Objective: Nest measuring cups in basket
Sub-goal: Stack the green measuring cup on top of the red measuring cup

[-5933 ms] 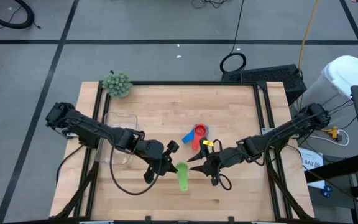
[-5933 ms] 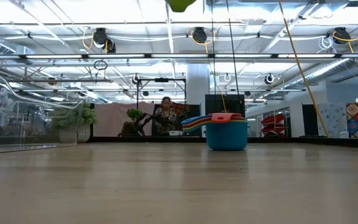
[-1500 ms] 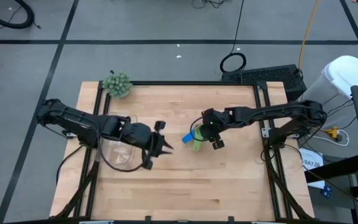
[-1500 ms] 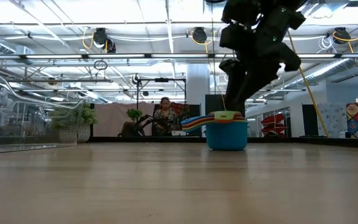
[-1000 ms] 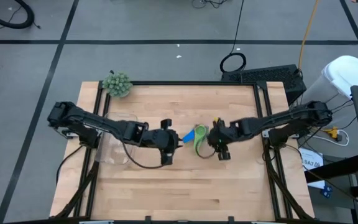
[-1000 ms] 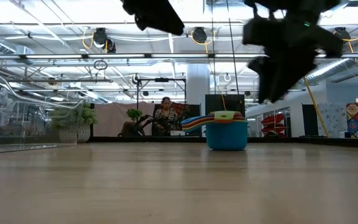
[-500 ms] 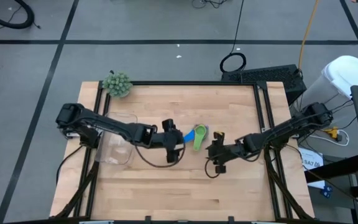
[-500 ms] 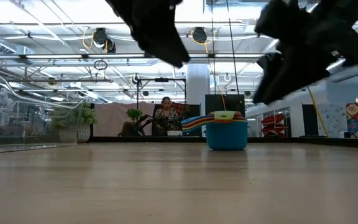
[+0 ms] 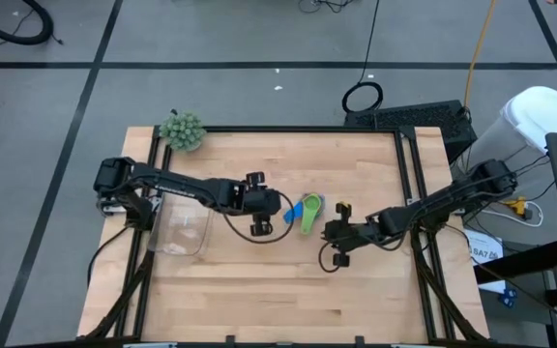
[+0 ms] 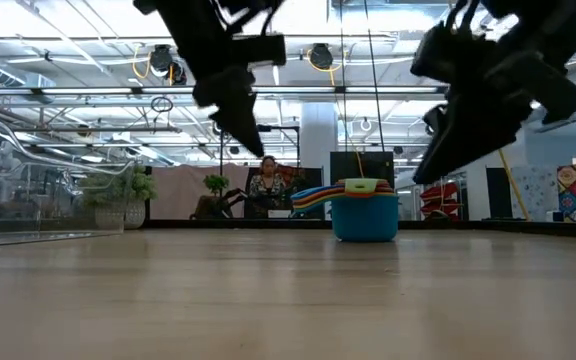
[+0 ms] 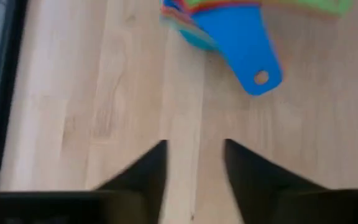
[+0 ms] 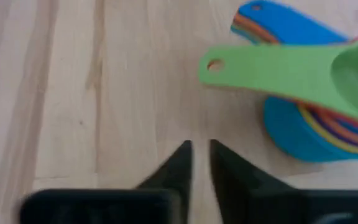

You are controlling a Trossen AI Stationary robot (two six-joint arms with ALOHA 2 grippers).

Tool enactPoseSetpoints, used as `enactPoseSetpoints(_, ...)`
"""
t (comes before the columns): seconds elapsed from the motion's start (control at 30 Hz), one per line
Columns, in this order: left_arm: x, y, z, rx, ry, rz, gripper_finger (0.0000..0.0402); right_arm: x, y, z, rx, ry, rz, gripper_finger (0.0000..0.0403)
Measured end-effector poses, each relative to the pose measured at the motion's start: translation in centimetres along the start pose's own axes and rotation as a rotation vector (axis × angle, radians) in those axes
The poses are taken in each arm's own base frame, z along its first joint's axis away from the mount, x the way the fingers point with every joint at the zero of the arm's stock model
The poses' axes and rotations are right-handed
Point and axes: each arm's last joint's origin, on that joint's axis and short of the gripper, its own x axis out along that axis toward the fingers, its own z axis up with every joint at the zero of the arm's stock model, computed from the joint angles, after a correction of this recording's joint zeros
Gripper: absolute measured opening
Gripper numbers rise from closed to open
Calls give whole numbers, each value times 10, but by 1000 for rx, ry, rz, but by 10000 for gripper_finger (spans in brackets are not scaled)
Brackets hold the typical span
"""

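Large printed characters can be read on a white sheet at the right edge. The light wooden bench (image 9: pixel 259 280) has a black frame and stands on a grey floor with dark lines; the low view looks into a bright hall with ceiling lamps, plants and a seated person (image 10: pixel 267 186) far behind.

The nested stack of small plastic measuring cups (image 9: pixel 306 210), green scoop on top over a blue outer cup with coloured handles fanned out, sits on the bare bench near its middle. The shallow clear plastic basket (image 9: pixel 181 230) lies well apart from the stack, toward the left arm's base. A green potted plant rests at the far corner beyond the basket.

The left end effector (image 9: pixel 277 212) hovers just beside the stack, fingers narrowly apart and holding nothing. The right end effector (image 9: pixel 328 230) hangs just beside the stack on its other side, fingers almost closed with a thin gap, also holding nothing.
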Motion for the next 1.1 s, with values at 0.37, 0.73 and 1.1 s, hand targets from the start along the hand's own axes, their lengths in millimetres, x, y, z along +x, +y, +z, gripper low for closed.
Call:
enactPoseSetpoints(0.37, 37, -3, -6, 42, 80, -95, 4, 8, -3, -14, 237, -153, 31, 1)
enactPoseSetpoints(0.73, 47, 10, -2, -5, 34, -72, 2, 10, -8, -17, 269, -130, -11, 0)
enactPoseSetpoints(1.1, 64, 16, -2, -17, 24, -81, 1, 30, -18, -23, 256, -72, -72, 0)
